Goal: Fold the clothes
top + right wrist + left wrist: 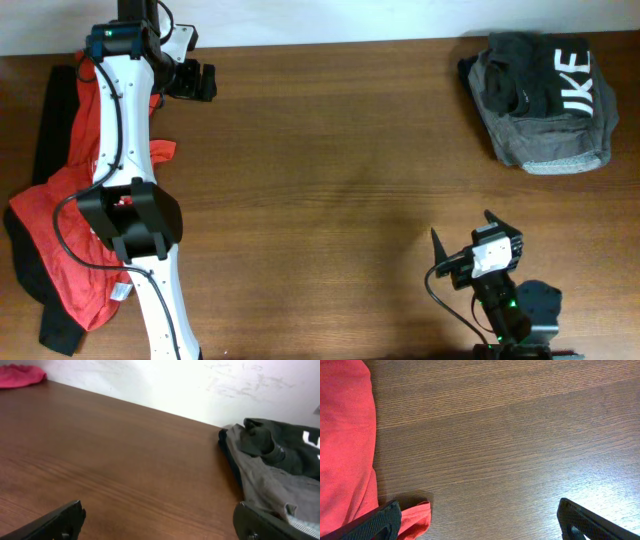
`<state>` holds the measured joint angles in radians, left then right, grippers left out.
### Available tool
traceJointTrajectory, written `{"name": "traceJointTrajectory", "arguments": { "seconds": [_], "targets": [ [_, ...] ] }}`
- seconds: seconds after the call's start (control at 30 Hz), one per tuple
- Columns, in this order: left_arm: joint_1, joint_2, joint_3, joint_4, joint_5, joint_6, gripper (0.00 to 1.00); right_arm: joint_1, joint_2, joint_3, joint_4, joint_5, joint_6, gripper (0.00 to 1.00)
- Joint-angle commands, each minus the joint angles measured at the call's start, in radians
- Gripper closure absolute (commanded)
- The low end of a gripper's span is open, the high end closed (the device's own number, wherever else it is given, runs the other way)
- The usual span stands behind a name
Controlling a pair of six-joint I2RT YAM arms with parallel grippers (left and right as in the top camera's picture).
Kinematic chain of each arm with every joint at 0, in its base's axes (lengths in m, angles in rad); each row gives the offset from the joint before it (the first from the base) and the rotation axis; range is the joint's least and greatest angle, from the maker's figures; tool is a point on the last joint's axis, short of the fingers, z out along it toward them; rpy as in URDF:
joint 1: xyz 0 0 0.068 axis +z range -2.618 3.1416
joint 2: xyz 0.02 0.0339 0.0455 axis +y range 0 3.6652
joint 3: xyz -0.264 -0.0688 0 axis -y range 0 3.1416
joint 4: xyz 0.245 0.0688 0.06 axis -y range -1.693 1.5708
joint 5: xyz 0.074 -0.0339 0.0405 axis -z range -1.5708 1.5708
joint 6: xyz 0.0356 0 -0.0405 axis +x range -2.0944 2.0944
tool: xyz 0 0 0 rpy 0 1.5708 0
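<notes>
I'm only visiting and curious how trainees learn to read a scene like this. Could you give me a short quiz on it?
1. True or false: the right gripper holds a garment.
2. Fill in: the lettering on the dark T-shirt is ____.
3. The red T-shirt lies: A beneath the left arm; B beside the right gripper; C on the dark T-shirt.
Key: 1 false; 2 white; 3 A.

1 table (330, 180). 4 garments: at table's left end, 1 red T-shirt (70, 250) + 1 black garment (45, 130) under it; at table's far-right corner, 1 dark T-shirt (560, 75) w/ white lettering + 1 grey garment (540, 145). 2 grippers: left gripper (205, 82), right gripper (460, 222).
</notes>
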<state>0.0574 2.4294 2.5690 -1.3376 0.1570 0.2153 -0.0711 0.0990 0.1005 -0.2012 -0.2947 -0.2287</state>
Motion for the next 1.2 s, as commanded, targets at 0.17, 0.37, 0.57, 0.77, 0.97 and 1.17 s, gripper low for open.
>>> {"name": "traceJointTrajectory", "arguments": {
  "seconds": [0.17,0.37,0.57,0.77,0.97,1.17],
  "targets": [
    [-0.004,0.009,-0.001,0.002,0.011,-0.013,0.01,0.005,-0.083,-0.043,0.019,0.035,0.046,0.01],
    [-0.004,0.009,-0.001,0.002,0.011,-0.013,0.01,0.006,-0.096,-0.043,0.019,0.035,0.046,0.01],
    [-0.004,0.009,-0.001,0.002,0.011,-0.013,0.01,0.006,-0.096,-0.043,0.019,0.035,0.046,0.01],
    [-0.004,0.009,-0.001,0.002,0.011,-0.013,0.01,0.006,-0.096,-0.043,0.019,0.035,0.046,0.01],
    [-0.004,0.009,-0.001,0.002,0.011,-0.013,0.01,0.006,-0.096,-0.043,0.019,0.035,0.046,0.01],
    [-0.005,-0.001,-0.001,0.002,0.011,-0.013,0.01,0.006,-0.096,-0.043,0.019,0.035,0.046,0.02]
  ]
}}
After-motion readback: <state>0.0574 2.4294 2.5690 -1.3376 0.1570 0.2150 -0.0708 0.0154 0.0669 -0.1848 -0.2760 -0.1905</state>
